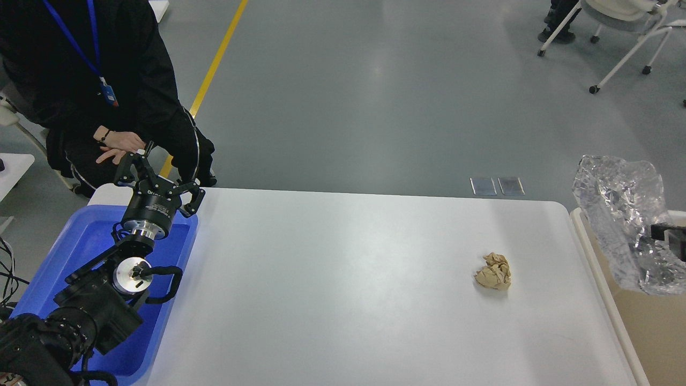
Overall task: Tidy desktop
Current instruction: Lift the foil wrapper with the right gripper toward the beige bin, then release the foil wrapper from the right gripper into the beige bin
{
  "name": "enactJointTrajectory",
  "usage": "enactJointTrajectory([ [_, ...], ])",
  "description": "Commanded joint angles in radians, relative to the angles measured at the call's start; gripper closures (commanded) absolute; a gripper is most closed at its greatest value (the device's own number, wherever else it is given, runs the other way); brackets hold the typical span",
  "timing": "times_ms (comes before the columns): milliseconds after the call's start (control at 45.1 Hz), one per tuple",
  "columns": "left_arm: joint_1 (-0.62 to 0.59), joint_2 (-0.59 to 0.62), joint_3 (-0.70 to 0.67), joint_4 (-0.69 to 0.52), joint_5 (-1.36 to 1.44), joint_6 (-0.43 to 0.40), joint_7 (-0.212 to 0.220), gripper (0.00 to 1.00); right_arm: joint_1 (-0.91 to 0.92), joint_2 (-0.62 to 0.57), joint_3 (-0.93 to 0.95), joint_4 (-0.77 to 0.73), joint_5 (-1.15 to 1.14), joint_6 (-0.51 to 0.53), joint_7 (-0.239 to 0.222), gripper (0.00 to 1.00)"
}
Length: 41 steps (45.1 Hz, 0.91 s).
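Desktop (332,289) fills the middle of the head view, a wide matte white surface with rounded corners, running from the blue tray (80,236) at its left end to the beige bin (651,327) just beside its right edge. On it, over toward the right, sits a crumpled brown paper ball (493,272), alone and well apart from both containers.

Left arm comes in from the lower left and reaches up over the tray. Its left gripper (158,174) hangs above the tray's far end, fingers spread wide, nothing between them.

Right gripper (667,233) shows only as a small dark piece at the right edge, above the bin. A crinkled clear plastic wrap (621,214) bunches around it; the fingers are clamped on that plastic.

Beyond the table's far left corner, a person in black (91,86) sits with a hand resting just behind the left gripper.
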Motion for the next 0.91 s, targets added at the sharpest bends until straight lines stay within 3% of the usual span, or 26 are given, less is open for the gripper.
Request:
enactJointTrajectory([
  [0,0.000,0.000,0.000,0.000,0.000,0.000,0.000,0.00,0.074,0.000,0.002,0.000,0.001,0.057,0.005,1.00],
  [200,0.000,0.000,0.000,0.001,0.000,0.000,0.000,0.00,0.067,0.072,-0.014,-0.175,0.047,0.038,0.002,1.00],
  [355,0.001,0.000,0.000,0.000,0.000,0.000,0.000,0.00,0.004,0.114,-0.040,-0.313,0.309,-0.014,0.002,1.00],
  [665,0.001,0.000,0.000,0.001,0.000,0.000,0.000,0.00,-0.202,0.278,-0.038,-0.629,0.616,-0.143,0.010,1.00],
  [887,0.000,0.000,0.000,0.000,0.000,0.000,0.000,0.00,-0.363,0.446,-0.038,-0.899,0.971,-0.147,0.010,1.00],
])
